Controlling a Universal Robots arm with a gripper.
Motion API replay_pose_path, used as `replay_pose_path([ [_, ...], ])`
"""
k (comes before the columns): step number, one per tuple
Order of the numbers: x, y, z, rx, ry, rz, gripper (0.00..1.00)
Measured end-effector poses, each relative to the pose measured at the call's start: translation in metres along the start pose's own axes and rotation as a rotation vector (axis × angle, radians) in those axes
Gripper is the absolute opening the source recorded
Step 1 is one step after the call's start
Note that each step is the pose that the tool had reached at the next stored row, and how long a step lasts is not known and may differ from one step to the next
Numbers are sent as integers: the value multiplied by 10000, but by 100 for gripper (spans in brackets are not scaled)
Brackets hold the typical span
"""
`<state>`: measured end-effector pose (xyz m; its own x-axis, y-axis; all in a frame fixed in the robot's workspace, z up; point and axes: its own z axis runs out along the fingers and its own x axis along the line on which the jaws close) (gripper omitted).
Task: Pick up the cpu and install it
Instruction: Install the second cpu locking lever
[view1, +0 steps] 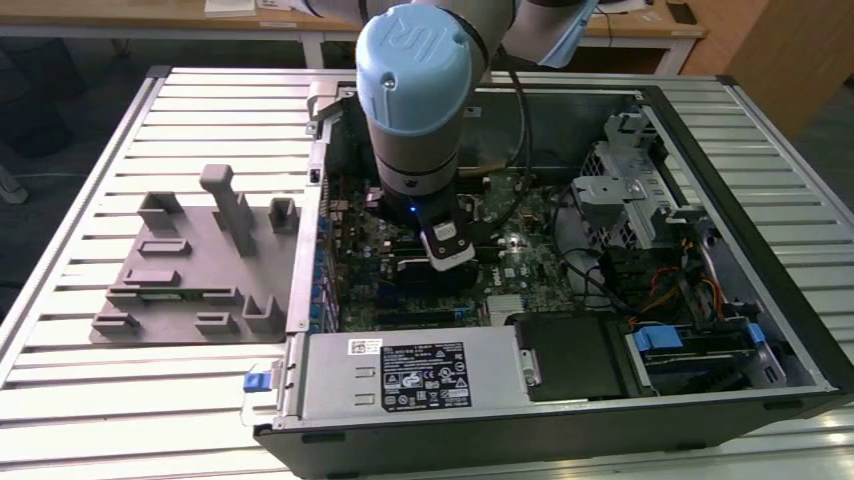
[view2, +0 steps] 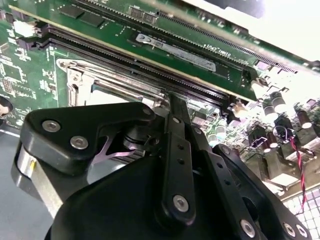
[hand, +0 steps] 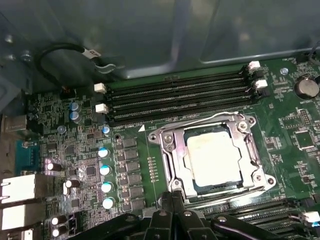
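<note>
The cpu (hand: 214, 158) is a pale silvery square lying flat inside its socket (hand: 212, 157) on the green motherboard (hand: 65, 150), as I see it in the first wrist view. A metal retention frame surrounds it on all sides, and the chip sits level within that frame, which suggests to me that it is already seated rather than waiting to be picked up. I judge the placing step done or very nearly so.

My gripper (hand: 172, 200) hangs just beside the socket's near edge in that same view, its black linkage arms meeting at a narrow point. The fingertips look drawn together with nothing between them, so I read the fingers as clenched and empty, apart from the chip.

Just beyond the socket run four long black memory slots (hand: 180, 95), parallel to one another, with white latches at their ends. They are unfilled in this view.

In the exterior view, the arm (view1: 414, 100) reaches straight down into the open computer case (view1: 787, 330), which lies on its side on a slatted metal table (view1: 80, 400). Toward the exterior view's left, just outside the case, rests a grey plastic holder tray (view1: 200, 270) with upright blocks, presumably there to stage parts within easy reach.
</note>
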<state>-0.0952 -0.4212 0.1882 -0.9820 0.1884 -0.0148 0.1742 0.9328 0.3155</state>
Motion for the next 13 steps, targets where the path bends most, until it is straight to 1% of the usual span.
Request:
replay_pose_path([
  [3, 6, -2, 1, 2, 1, -2, 11],
  [5, 6, 7, -22, -5, -3, -2, 11],
  [7, 6, 28, -87, -2, -3, -1, 11],
  [11, 4, 79, -242, 5, -5, -2, 11],
  [13, 2, 100, -305, 43, -11, -5, 11],
])
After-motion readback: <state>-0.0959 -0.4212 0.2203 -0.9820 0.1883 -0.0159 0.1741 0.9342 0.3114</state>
